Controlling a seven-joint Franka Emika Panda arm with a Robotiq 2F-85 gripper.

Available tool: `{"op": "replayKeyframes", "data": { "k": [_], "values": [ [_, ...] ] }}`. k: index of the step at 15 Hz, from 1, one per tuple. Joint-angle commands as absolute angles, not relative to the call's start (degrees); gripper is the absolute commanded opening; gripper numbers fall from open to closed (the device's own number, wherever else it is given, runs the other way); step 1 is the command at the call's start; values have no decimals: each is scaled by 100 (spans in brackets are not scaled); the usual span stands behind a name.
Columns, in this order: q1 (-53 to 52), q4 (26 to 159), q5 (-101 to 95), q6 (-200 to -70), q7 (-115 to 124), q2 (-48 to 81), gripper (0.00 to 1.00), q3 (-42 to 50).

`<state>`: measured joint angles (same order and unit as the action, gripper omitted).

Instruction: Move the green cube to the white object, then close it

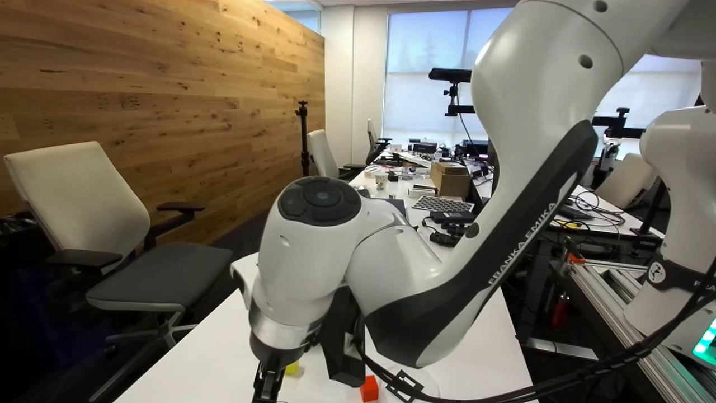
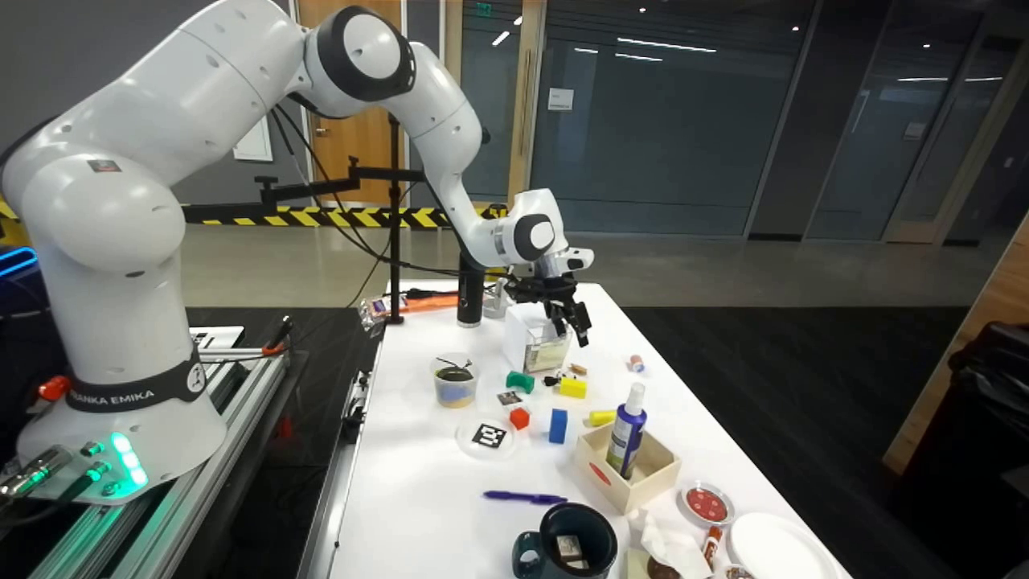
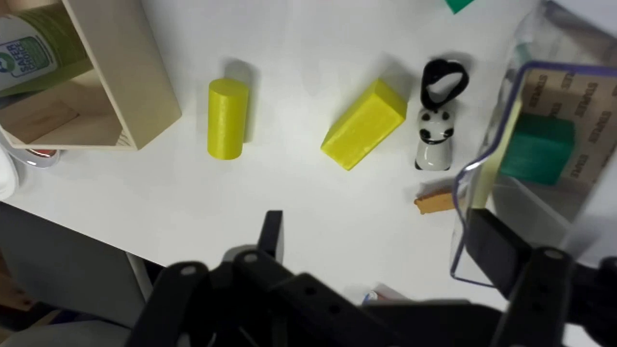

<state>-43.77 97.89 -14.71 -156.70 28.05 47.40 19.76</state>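
The white container [image 2: 522, 331] stands on the table in an exterior view, with a clear, open-topped front part. In the wrist view its clear rim [image 3: 569, 69] shows at the right. The green cube [image 3: 542, 148] lies inside it, on brown printed backing. My gripper [image 3: 384, 236] is open with nothing between its fingers. Its right finger overlaps the container's rim in the wrist view; I cannot tell if they touch. The gripper also shows in both exterior views, above the container's front side [image 2: 572, 330] and at the bottom edge [image 1: 267, 386]. The container is hidden in that last view.
A yellow block [image 3: 364, 125], a yellow cylinder [image 3: 227, 119], a panda figure [image 3: 434, 140] and an orange piece [image 3: 435, 201] lie near the container. A green block [image 2: 520, 381], a plastic cup [image 2: 456, 381], a black cylinder [image 2: 470, 293] and a wooden box [image 2: 595, 474] also stand on the table.
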Motion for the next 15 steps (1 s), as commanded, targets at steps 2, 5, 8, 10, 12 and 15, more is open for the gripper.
{"op": "replayKeyframes", "data": {
  "k": [2,5,8,10,12,15],
  "values": [
    [-4193,10494,-1504,-16111,2804,3941,100,1832],
    [-4225,10691,-1553,-16217,2899,3656,100,1947],
    [-3949,10817,-1410,-16224,2719,3499,100,1660],
    [-3132,10962,-922,-16506,2006,3391,100,726],
    [-2368,11072,-555,-16747,1431,3361,100,-96],
    [-1047,11306,477,-16948,243,3258,100,-1415]
  ]
}}
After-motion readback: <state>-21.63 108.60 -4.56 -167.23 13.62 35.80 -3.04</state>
